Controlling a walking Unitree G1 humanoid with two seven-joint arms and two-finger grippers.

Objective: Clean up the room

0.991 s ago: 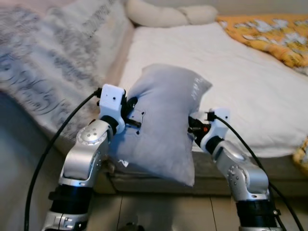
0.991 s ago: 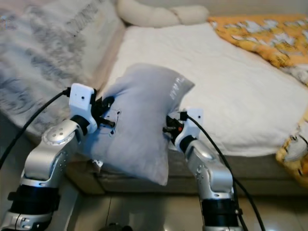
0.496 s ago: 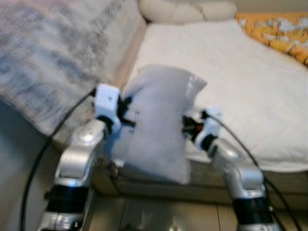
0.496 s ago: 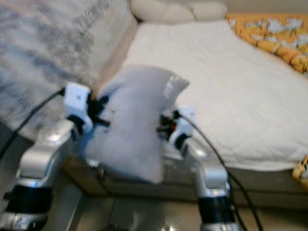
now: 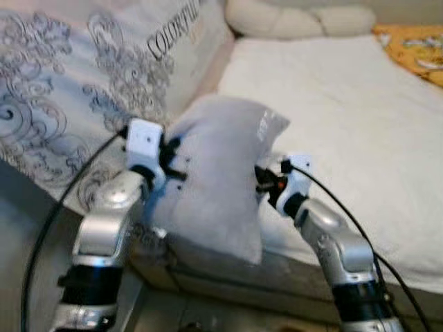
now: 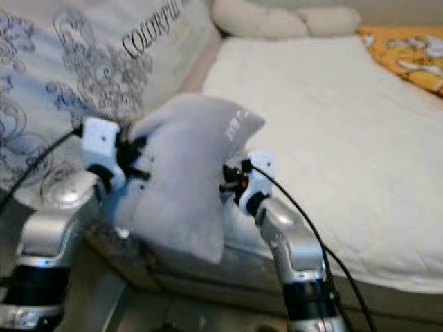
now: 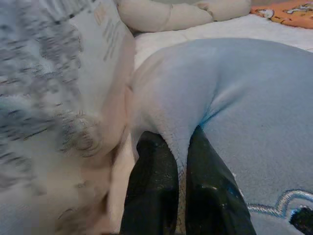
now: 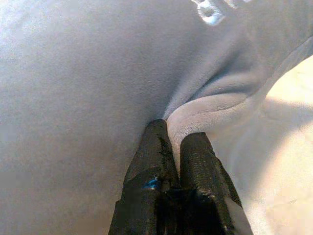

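Pincers on both arms grip one grey pillow (image 5: 218,176), held up over the near edge of the bed (image 5: 360,131). Left pincer (image 7: 177,147), at the pillow's 9 o'clock side, has its fingers closed on a fold of the fabric; right pincer (image 8: 174,134), at 3 o'clock, pinches the opposite edge the same way. At 10 o'clock lies a patterned quilt (image 5: 76,97); at 12 o'clock, a cream bolster (image 5: 297,19); at 2 o'clock, an orange blanket (image 5: 415,55).
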